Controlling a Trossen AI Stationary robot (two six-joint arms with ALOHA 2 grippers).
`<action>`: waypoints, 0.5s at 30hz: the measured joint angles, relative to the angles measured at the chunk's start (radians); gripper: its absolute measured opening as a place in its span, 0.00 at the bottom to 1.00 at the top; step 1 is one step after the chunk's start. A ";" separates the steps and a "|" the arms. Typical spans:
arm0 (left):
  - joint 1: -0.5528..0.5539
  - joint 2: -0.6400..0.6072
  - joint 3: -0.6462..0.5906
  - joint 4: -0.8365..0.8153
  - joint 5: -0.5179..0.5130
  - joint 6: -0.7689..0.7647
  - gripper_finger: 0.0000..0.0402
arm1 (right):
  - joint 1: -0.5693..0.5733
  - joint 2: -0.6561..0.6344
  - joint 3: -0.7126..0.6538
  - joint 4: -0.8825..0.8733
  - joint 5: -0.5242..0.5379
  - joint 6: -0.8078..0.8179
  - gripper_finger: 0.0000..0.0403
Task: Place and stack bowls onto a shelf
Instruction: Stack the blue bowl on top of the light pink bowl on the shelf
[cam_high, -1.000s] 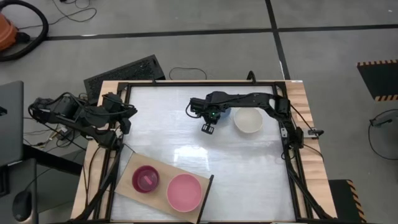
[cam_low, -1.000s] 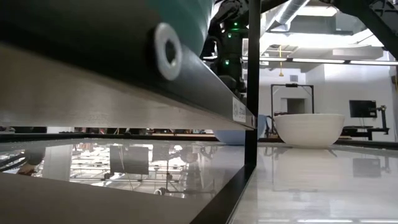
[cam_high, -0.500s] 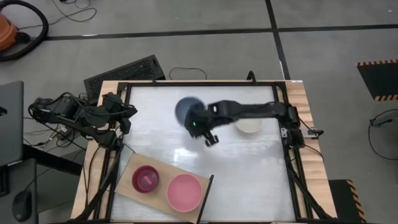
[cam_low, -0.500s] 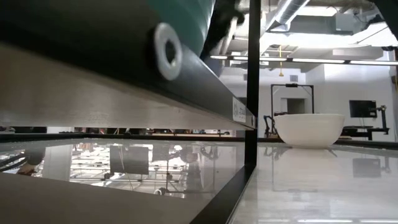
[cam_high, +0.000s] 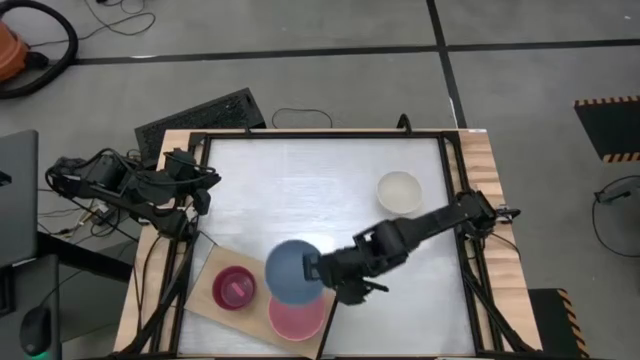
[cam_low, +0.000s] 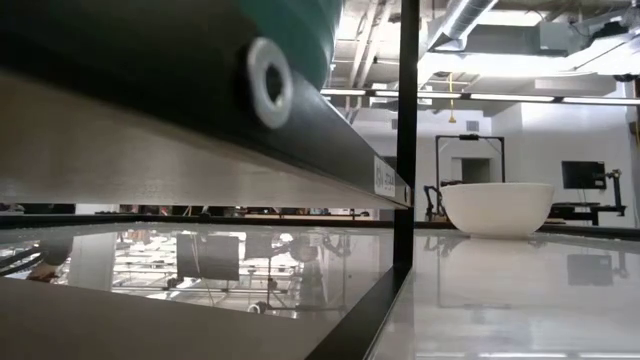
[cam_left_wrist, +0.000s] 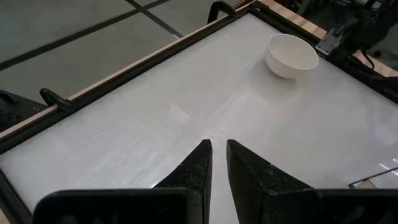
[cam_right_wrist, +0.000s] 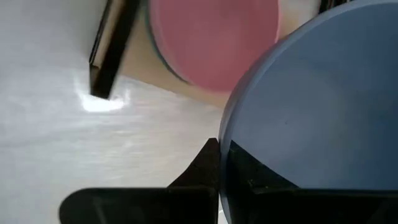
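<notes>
The jaws of the right gripper (cam_high: 318, 269) are clamped on the rim of the slate blue bowl (cam_high: 294, 270), which is held over the shelf (cam_high: 213, 271) at the near left of the tabletop (cam_high: 300, 190), partly above the light pink bowl (cam_high: 297, 315) and just right of the magenta bowl (cam_high: 234, 289). The cream white bowl (cam_high: 399, 192) is seen well apart at the far right. The left gripper (cam_left_wrist: 214, 163) is parked at the far left edge, its jaws nearly closed on nothing.

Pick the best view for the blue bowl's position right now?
High view: the blue bowl shows whole, held by the right gripper above the shelf, overlapping the pink bowl. Right wrist view shows only part of its surface up close. Low and left wrist views miss it.
</notes>
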 joint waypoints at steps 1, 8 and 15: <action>0.000 0.000 0.000 0.000 0.000 0.000 0.09 | 0.017 0.000 0.000 0.001 0.001 -0.035 0.07; 0.000 0.000 0.000 0.000 0.000 -0.003 0.08 | 0.097 0.000 0.000 0.093 0.004 -0.180 0.07; 0.000 0.000 0.000 0.000 0.000 -0.003 0.08 | 0.083 0.010 -0.041 0.158 -0.053 -0.188 0.07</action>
